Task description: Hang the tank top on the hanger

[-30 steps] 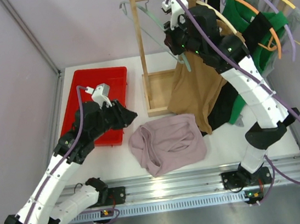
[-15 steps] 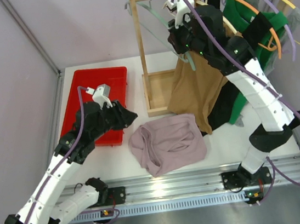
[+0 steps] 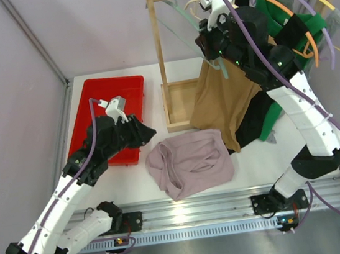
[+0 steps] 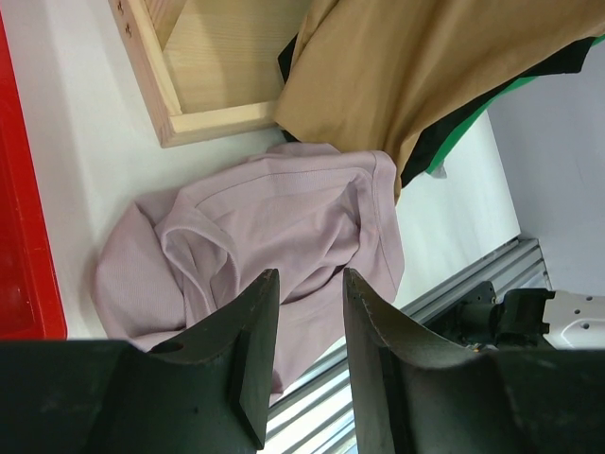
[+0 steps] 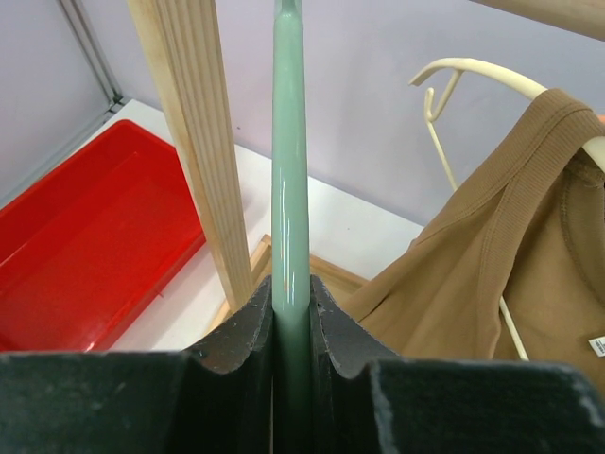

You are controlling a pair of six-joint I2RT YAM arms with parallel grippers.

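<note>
Far left of the tabletop [image 3: 255, 156]: red tray [image 3: 113, 103], playing no part in the task. Just right of it: left gripper [image 4: 307, 284], jaws parted with nothing between them, hovering above the left side of the tank top and clear of the fabric. Centre, near the front edge: tank top [image 3: 190, 162], lying crumpled on the tabletop just in front of the base of the wooden rack [image 3: 160, 59], ungrasped and not yet threaded onto anything. Further right and higher: hanger [image 5: 290, 142], clamped edge-on in the right gripper [image 5: 291, 303], jaws clenched tight on the mint-green arm, close beside the rack's upright post and just below the rail. Hook near the rail; impossible to tell whether lifted clear or resting on it. Right again: brown top [image 3: 223, 104] hanging from a cream hanger [image 5: 473, 76], with green and black garments beyond, all outside the task. Judged progress: early stage, with only the grasp on the hanger secured. Remaining, by this reading: bringing the hanger away from the rack and down toward the tank top, taking up the garment with the left gripper, then feeding both hanger arms through the neck opening and seating the straps on them.
</note>
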